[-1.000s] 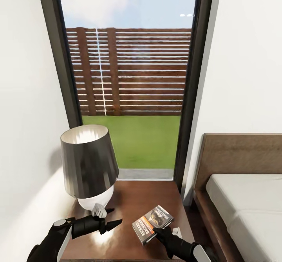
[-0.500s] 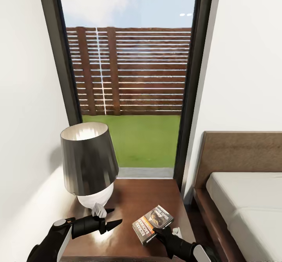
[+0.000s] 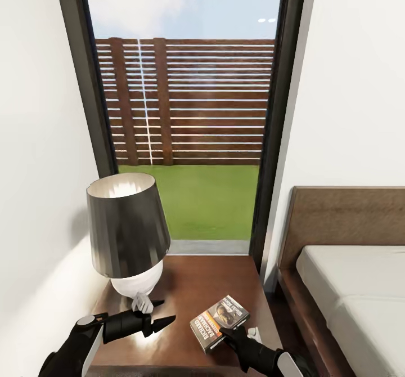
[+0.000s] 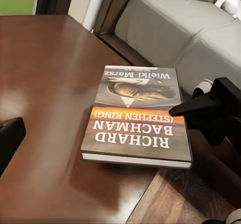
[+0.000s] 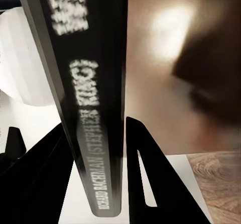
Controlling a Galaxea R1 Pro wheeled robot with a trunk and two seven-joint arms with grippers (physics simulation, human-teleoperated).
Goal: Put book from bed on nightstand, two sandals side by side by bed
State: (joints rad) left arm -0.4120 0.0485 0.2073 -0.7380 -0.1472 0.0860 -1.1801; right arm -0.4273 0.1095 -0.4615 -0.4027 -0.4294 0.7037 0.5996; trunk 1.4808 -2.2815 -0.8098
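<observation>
The book (image 3: 219, 321) is held flat just above the dark reddish nightstand (image 3: 191, 281), near its front right corner and close to the bed (image 3: 354, 298). In the left wrist view the book (image 4: 138, 118) has one corner past the nightstand's edge (image 4: 45, 83). My right gripper (image 3: 229, 332) is shut on the book's near edge. The right wrist view has the book's spine (image 5: 95, 83) between both fingers of that gripper (image 5: 98, 123). My left gripper (image 3: 164, 312) hangs open over the nightstand, left of the book and touching nothing. The sandals are out of view.
A lamp with a dark shade (image 3: 128, 230) stands on the nightstand's back left, just behind my left gripper. A tall dark-framed window (image 3: 185, 112) is behind the nightstand. White walls close in on both sides. A narrow strip of wood floor (image 4: 186, 199) separates nightstand and bed.
My body has shifted slightly, so the headboard sits a little higher in the picture. Book and both grippers keep their places in view.
</observation>
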